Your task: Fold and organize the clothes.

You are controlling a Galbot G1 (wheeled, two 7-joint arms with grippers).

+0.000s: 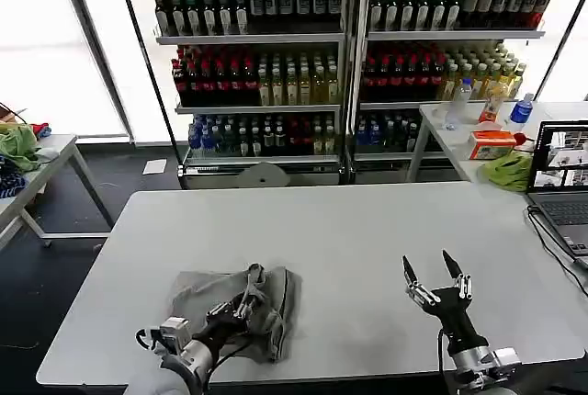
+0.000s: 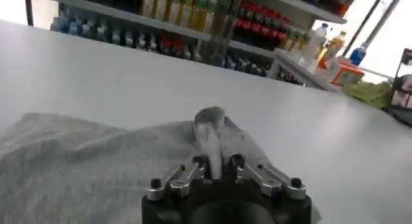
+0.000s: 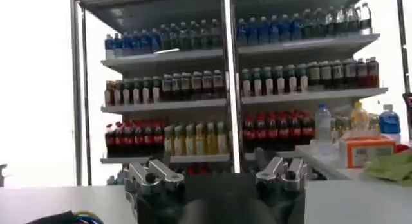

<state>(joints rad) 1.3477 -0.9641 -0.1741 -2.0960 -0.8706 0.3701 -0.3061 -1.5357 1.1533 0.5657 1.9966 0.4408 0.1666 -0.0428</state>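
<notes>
Left gripper [image 1: 250, 287] pinching the grey shirt [image 1: 207, 299]

Its fingers are clamped on a raised fold; the right gripper [image 1: 430, 275] hovers apart, fingers spread.

Left gripper [image 1: 246, 299] low at the near left, arm reaching forward from the bottom edge, fingers [image 2: 215, 138] pinched together on a fold of the grey shirt [image 1: 230, 299]. Right gripper [image 1: 433, 276] at the near right, raised on a level wrist, fingers spread wide, holding nothing.
</notes>
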